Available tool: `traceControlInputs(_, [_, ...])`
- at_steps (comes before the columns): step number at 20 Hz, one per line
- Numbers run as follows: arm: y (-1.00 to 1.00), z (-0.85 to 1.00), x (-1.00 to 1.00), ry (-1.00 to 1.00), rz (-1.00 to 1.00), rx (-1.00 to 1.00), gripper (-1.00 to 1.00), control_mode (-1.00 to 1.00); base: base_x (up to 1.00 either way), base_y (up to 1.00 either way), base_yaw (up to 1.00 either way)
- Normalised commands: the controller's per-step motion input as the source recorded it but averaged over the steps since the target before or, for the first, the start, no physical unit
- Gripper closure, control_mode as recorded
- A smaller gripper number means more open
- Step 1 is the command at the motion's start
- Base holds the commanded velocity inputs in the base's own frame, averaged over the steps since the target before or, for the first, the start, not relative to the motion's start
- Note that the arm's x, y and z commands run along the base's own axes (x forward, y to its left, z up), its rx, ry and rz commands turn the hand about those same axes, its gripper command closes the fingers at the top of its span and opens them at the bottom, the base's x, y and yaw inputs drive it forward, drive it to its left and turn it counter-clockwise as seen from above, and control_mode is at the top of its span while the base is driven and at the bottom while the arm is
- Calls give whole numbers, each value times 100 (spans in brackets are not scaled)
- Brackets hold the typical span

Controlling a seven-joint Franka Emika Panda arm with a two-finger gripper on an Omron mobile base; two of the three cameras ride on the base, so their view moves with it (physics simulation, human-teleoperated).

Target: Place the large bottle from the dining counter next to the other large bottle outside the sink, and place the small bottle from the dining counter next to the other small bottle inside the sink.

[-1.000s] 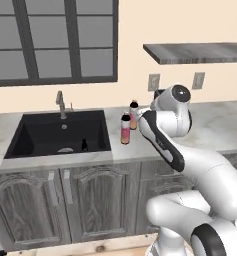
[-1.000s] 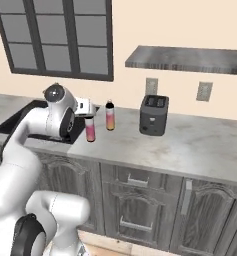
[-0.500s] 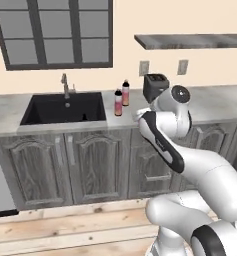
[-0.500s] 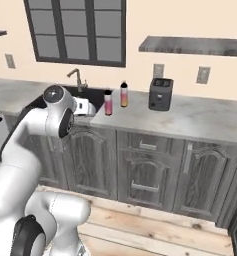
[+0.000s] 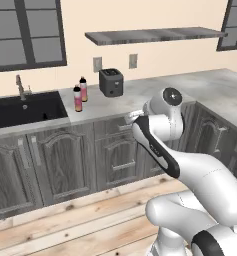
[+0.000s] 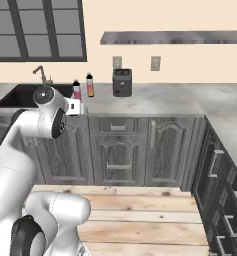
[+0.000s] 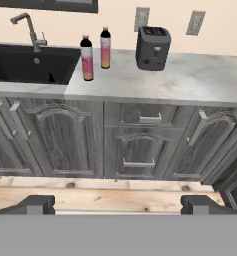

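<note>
The sink (image 7: 30,62) is set into the counter (image 7: 190,80) at the left, with the faucet (image 7: 27,30) at its back edge. Two bottles stand upright on the counter just right of the sink: the front bottle (image 7: 87,58) close to the sink's edge, the rear bottle (image 7: 105,48) just beside it, behind and to the right. The toaster (image 7: 152,47) sits further right, near the wall, apart from the bottles. Two outlets (image 7: 141,19) are on the wall behind the toaster. A shelf (image 5: 155,35) hangs above them. Cabinets (image 7: 115,145) run under the counter, and the counter turns a corner at the right.
</note>
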Motion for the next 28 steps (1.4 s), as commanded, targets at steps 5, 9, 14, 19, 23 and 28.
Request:
traceControlInputs(5, [0,0,0,0,0,0,-100,100,-30,0,-61])
traceControlInputs(9, [0,0,0,0,0,0,-100,100,-32,-20,-52])
traceControlInputs(14, [0,0,0,0,0,0,-100,100,-25,-53,-39])
traceControlInputs(19, [0,0,0,0,0,0,-100,100,-28,-61,-36])
traceControlInputs(23, [0,0,0,0,0,0,-100,100,-19,-58,-33])
traceControlInputs(28, [0,0,0,0,0,0,-100,100,-21,-61,-30])
